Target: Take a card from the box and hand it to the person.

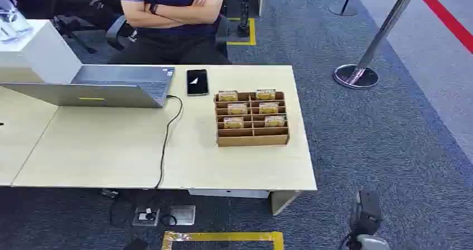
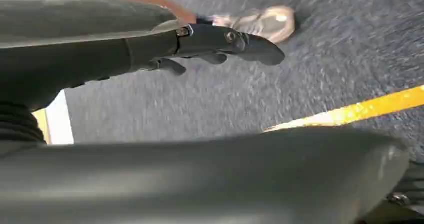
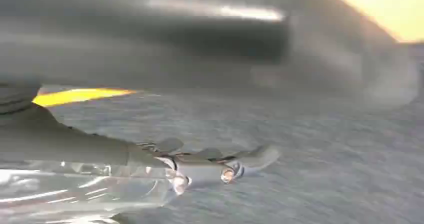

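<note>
Left hand (image 2: 200, 46) hangs low over the carpet, fingers stretched out straight and apart, nothing in it. Right hand (image 3: 210, 164) likewise extended and empty over the carpet, though the right wrist view is blurred; in the head view its arm pokes in at the lower right, well short of the desk. Neither hand is near the box (image 1: 252, 119), which sits on the right part of the desk (image 1: 111, 149), just right of the phone (image 1: 197, 82) and laptop (image 1: 100, 88). Cards (image 1: 237, 109) stand upright in several back and middle compartments; the front row looks empty. Person (image 1: 173, 10) sits behind the desk with arms crossed, not reaching. Judgement: task basically at the start, no card picked, nothing handed over. Left to do: bring a hand up to the box, pinch one card, lift it out, extend it across the desk to the person.
</note>
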`<control>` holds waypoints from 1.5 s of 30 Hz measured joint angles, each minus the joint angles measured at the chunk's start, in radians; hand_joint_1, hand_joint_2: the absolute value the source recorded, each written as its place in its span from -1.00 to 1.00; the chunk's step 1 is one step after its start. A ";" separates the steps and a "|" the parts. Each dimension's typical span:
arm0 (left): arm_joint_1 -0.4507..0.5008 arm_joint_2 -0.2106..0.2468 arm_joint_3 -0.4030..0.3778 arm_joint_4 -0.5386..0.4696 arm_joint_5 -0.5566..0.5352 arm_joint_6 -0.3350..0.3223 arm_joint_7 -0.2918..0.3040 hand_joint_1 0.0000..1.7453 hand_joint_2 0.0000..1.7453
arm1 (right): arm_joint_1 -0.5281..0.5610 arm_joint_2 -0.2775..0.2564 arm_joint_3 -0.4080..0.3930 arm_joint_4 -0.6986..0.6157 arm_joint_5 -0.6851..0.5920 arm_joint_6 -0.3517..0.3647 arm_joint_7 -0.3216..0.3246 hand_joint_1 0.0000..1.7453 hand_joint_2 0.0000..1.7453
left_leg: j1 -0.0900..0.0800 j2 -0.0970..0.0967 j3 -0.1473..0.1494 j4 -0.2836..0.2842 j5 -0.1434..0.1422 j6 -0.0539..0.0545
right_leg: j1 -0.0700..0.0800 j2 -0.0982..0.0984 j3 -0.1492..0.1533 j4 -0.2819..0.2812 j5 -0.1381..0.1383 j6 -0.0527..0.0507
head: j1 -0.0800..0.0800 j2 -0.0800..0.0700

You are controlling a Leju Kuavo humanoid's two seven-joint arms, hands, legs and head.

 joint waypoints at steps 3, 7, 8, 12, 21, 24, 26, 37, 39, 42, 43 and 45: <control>0.000 -0.003 0.035 0.003 0.020 0.002 0.001 -1.00 -1.00 | -0.038 -0.021 -0.003 -0.014 -0.015 0.012 -0.070 -1.00 -1.00 | 0.000 0.000 0.000 0.000 0.000 0.000 | 0.000 0.000 0.000 0.000 0.000 0.000 | 0.000 0.000; 0.001 -0.004 0.053 0.005 0.017 0.000 0.010 -1.00 -1.00 | -0.100 -0.035 -0.003 -0.046 -0.056 0.065 -0.191 -1.00 -1.00 | 0.000 0.000 0.000 0.000 0.000 0.000 | 0.000 0.000 0.000 0.000 0.001 0.000 | 0.000 0.000; 0.001 -0.004 0.057 0.005 0.014 0.000 0.013 -1.00 -1.00 | -0.114 -0.036 0.000 -0.058 -0.069 0.081 -0.218 -1.00 -1.00 | 0.000 0.000 0.000 0.000 0.001 0.000 | 0.000 0.000 0.000 0.000 0.001 0.000 | -0.001 0.000; 0.000 -0.004 0.056 0.005 -0.028 -0.008 0.022 -1.00 -1.00 | -0.135 -0.016 0.078 -0.194 -0.164 0.129 -0.282 -1.00 -1.00 | 0.000 0.000 0.000 0.000 0.001 0.000 | 0.000 0.000 0.000 0.001 0.001 0.000 | -0.001 0.000; 0.004 -0.004 0.055 0.005 -0.036 -0.006 0.000 -1.00 -1.00 | 0.032 0.019 0.510 -0.760 -0.304 -0.028 -0.223 -1.00 -1.00 | 0.000 0.001 -0.001 0.000 0.001 0.000 | 0.000 0.001 -0.002 0.001 0.001 0.000 | 0.000 0.000; 0.006 -0.004 0.055 0.005 -0.036 -0.002 -0.002 -1.00 -1.00 | 0.091 0.019 0.631 -0.906 -0.228 -0.130 -0.235 -1.00 -1.00 | 0.000 0.000 -0.001 0.000 0.001 0.000 | 0.000 0.001 -0.002 0.001 0.001 0.000 | -0.001 0.000; 0.008 -0.004 0.055 0.005 -0.036 -0.002 -0.002 -1.00 -1.00 | 0.123 0.018 0.701 -0.979 -0.136 -0.227 -0.237 -1.00 -1.00 | 0.000 0.000 -0.001 0.000 0.001 0.000 | 0.000 0.001 -0.002 0.001 0.001 0.000 | -0.001 0.000; 0.009 -0.008 0.063 0.005 0.008 0.011 0.036 -1.00 -1.00 | 0.189 0.016 0.947 -1.093 0.288 -0.467 -0.098 -1.00 -1.00 | 0.000 0.000 -0.001 0.000 0.001 0.000 | 0.000 0.001 -0.001 0.001 0.001 0.000 | -0.001 0.000; 0.009 -0.013 0.077 0.005 0.035 0.026 0.033 -1.00 -1.00 | 0.188 0.016 0.975 -1.093 0.298 -0.481 -0.082 -1.00 -1.00 | 0.000 0.000 -0.001 0.000 0.001 0.000 | 0.000 0.001 -0.001 0.001 0.001 0.000 | -0.001 0.000; 0.009 -0.019 0.101 0.005 0.073 0.049 0.013 -1.00 -1.00 | 0.186 0.016 0.997 -1.093 0.307 -0.485 -0.063 -1.00 -1.00 | 0.000 0.000 -0.001 0.000 0.001 0.000 | 0.000 0.001 -0.001 0.001 0.001 0.000 | 0.000 0.000; 0.008 -0.020 0.114 0.005 0.090 0.056 0.003 -1.00 -1.00 | 0.185 0.015 0.999 -1.093 0.329 -0.486 -0.055 -1.00 -1.00 | 0.000 0.000 -0.001 0.000 0.001 0.000 | 0.000 0.001 -0.001 0.001 0.001 0.000 | 0.000 0.000; 0.007 -0.023 0.138 0.005 0.130 0.055 -0.008 -1.00 -1.00 | 0.180 0.019 0.999 -1.092 0.393 -0.486 -0.040 -1.00 -1.00 | 0.000 0.000 -0.001 0.000 0.001 0.000 | 0.000 0.001 -0.001 0.001 0.001 0.000 | 0.000 0.000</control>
